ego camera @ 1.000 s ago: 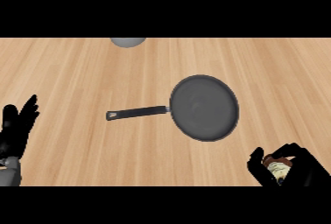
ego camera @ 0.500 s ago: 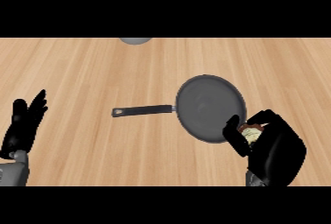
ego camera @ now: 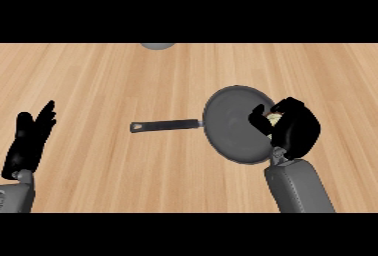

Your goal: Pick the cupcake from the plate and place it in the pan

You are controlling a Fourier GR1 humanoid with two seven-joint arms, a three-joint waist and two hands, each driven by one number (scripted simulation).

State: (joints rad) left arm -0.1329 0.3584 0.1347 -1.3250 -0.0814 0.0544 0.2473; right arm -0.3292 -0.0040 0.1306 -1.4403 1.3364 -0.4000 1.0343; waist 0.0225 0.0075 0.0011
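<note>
Holding pale cupcake [ego camera: 274, 119] | right hand [ego camera: 294, 127] curled | over grey pan [ego camera: 232, 122]

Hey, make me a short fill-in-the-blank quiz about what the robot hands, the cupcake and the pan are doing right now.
1. The cupcake is held in the ____ robot hand.
2. That robot hand is over the pan's ____ edge in the head view.
3. The pan's handle points toward the view's ____.
4. The left robot hand rests open and holds ____.

Missing words: right; right; left; nothing
</note>
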